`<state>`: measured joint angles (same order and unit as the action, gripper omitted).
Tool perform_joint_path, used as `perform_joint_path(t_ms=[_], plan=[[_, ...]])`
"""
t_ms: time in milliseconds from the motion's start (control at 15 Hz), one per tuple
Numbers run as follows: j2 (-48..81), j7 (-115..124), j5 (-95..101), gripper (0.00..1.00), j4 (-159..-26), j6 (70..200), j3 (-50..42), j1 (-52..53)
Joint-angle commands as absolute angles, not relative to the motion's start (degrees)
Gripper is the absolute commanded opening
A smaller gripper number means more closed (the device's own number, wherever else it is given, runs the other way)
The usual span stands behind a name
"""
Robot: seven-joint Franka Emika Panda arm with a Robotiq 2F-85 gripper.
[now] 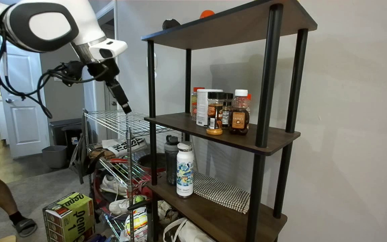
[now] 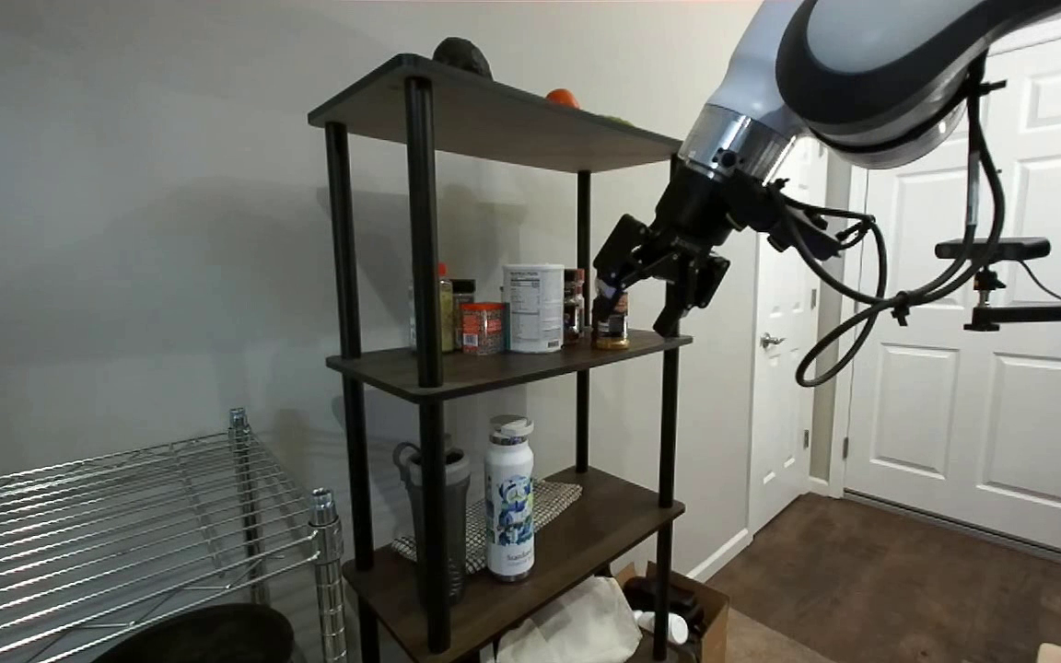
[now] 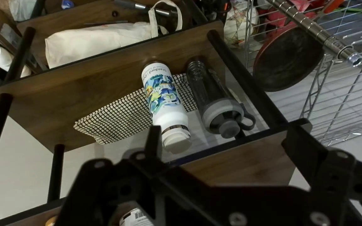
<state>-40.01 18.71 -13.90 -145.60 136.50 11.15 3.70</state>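
Shelf (image 1: 233, 30), 1 of, along the wall (image 1: 354, 117); 4 boards in sight. Wire rack (image 2: 332, 589), 1 of, stands by one end of the shelf. Middle board (image 3: 247, 158) of the shelf is closest to the gripper (image 2: 636, 318): level, long axis parallel to the wall. 1 gripper, outside the shelf's open front, roughly middle-board height, apart from it, fingers (image 3: 305, 149) angled down. Jaws spread wide, nothing in them.

Tote bag (image 3: 99, 40), 1, lying low in the shelf. Checked cloth (image 3: 118, 117), 1, flat on the shelf's board below the middle one, wall side of the bottles. Bottles: 2 on that board, both upright, long axis vertical, caps up, near each other but apart. Gray bottle (image 3: 201, 84) at the shelf's rack end; white bottle (image 1: 184, 171) next along, printed side facing out the shelf's front.

On the shelf's middle board, upright: 1 canister (image 2: 535, 308), 1 honey bottle (image 1: 239, 119), several seasoning jars (image 1: 215, 116); overlapping, can't tell exact count. Shelf top: 1 dark round thing (image 2: 462, 57), 1 orange round thing (image 1: 207, 13).
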Motion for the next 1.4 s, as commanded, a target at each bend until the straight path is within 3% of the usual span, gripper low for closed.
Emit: perform_joint_path(t_ms=[0,1333], plan=[[-38.55,18.8,-14.66,1.0,-145.5,139.76,9.91,4.3],[-30.27,19.3,-14.19,1.0,-141.13,144.74,10.36,6.16]])
